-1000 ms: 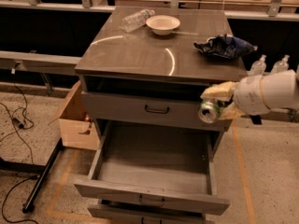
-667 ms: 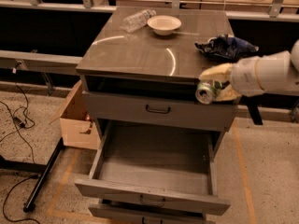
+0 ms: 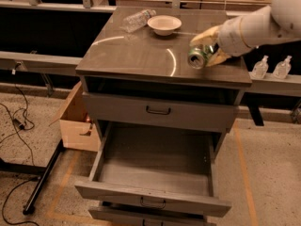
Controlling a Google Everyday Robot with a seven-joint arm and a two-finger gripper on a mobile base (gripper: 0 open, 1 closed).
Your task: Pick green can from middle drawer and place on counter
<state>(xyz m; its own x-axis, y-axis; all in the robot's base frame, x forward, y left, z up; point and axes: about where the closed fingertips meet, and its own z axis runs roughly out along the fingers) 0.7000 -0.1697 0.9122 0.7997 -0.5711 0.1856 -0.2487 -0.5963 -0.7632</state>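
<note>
1. the gripper (image 3: pixel 202 51) is in the upper right of the frame, over the right side of the counter (image 3: pixel 131 55), with its arm coming in from the right edge.
2. its pale fingers (image 3: pixel 207 34) are clenched around the green can (image 3: pixel 196 58), held sideways with a silver end facing out; i cannot tell whether the can touches the slab.
3. the middle drawer (image 3: pixel 150 199) stands pulled out at lower centre.
4. a white bowl (image 3: pixel 164 25) and a clear bottle (image 3: pixel 134 19) sit near the counter's far edge, apart from the can.
</note>
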